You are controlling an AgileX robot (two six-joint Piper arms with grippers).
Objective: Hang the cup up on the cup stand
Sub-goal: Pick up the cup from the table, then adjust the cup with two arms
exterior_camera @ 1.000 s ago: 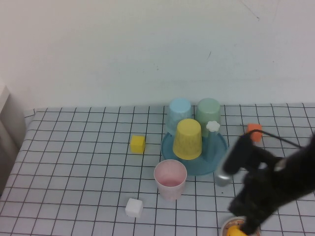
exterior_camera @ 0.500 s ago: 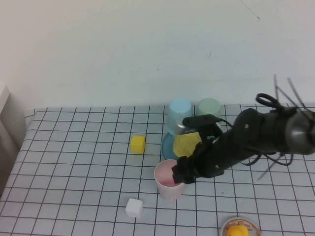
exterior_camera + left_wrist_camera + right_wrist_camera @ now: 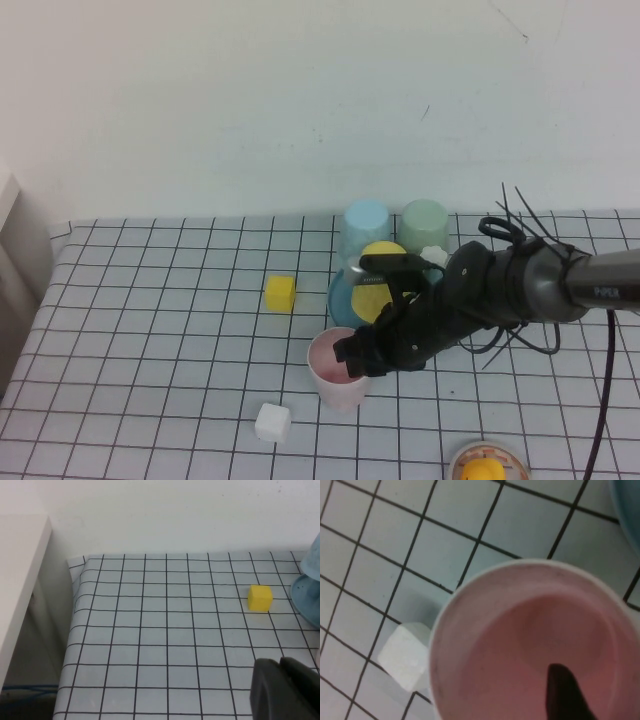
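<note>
Table (image 3: 150,330) under a grid cloth carries the teal stand (image 3: 440,320), slightly right of centre, with yellow, blue and green cups upturned on it. Just near-left of it stands the pink cup (image 3: 335,375) — upright, mouth up. The right gripper (image 3: 362,352) is at its rim, one finger (image 3: 565,692) inside; its spread I cannot tell. The left gripper (image 3: 287,692) is together, near-left, away from the cups.

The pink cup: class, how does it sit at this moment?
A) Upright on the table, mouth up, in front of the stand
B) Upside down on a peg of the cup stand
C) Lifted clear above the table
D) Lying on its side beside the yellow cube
A: the pink cup stands mouth up on the table, with the right gripper at its rim and one finger inside it.
</note>
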